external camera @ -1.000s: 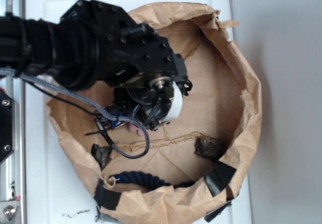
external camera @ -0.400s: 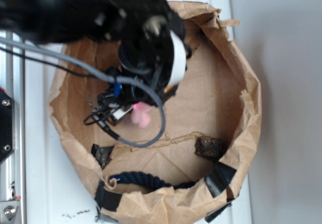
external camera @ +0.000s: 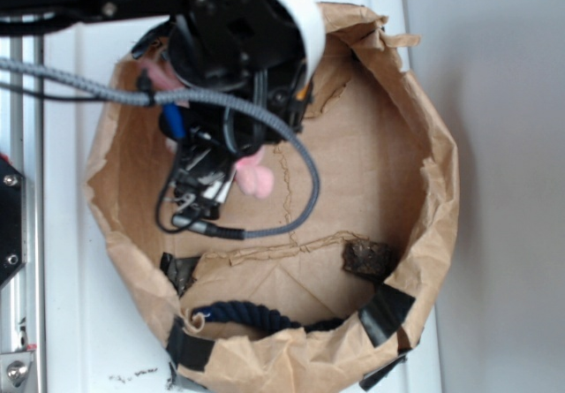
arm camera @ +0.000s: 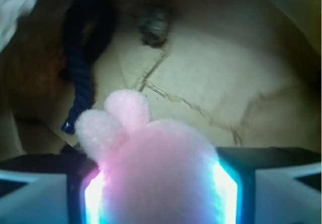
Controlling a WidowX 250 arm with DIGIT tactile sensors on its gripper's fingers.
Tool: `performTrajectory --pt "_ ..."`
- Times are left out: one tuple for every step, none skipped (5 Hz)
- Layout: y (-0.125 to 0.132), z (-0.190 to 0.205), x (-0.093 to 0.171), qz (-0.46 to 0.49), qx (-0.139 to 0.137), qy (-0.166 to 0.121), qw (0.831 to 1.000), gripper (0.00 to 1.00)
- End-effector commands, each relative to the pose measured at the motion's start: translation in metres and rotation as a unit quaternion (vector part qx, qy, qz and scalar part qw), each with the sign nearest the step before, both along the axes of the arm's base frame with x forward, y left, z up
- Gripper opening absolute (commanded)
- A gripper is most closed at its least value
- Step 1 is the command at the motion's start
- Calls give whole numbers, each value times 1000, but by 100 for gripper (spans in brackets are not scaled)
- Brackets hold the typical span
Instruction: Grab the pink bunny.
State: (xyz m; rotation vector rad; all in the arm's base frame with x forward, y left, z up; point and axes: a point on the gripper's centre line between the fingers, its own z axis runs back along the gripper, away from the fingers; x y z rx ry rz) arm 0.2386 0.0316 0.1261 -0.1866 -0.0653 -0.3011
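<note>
The gripper [arm camera: 156,183] is clamped on the bunny [arm camera: 151,163]: in the wrist view the pink plush fills the gap between the two fingers [arm camera: 55,194], pressed against both lit inner faces, with two rounded stubs poking out beyond the fingertips. From the exterior view the same stubs of the bunny [external camera: 256,177] show just past the gripper [external camera: 221,177], and they appear clear of the bag floor, though the gap cannot be judged with certainty.

Everything sits inside a brown paper bag [external camera: 433,190] with its walls rolled down, lying on a white surface [external camera: 79,322]. The arm [external camera: 229,31] comes in over the bag's rim, and a grey braided cable [external camera: 300,190] loops from it around the gripper.

Beyond the fingertips, across the creased bag floor, lies a dark blue rope [arm camera: 83,68], curved along the bag wall; it is well apart from the bunny. In the exterior view the rope [external camera: 256,315] rests against the wall. Further off to the side of the rope sits a small dark lump [external camera: 369,257], blurred in the wrist view [arm camera: 153,23]. Black tape patches [external camera: 386,312] mark the bag's rim.
</note>
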Motion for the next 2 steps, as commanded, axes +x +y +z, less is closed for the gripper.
performTrajectory --pt "-11 41 5 117 37 -31 992 0" --pt "-13 46 1 96 58 -44 993 0"
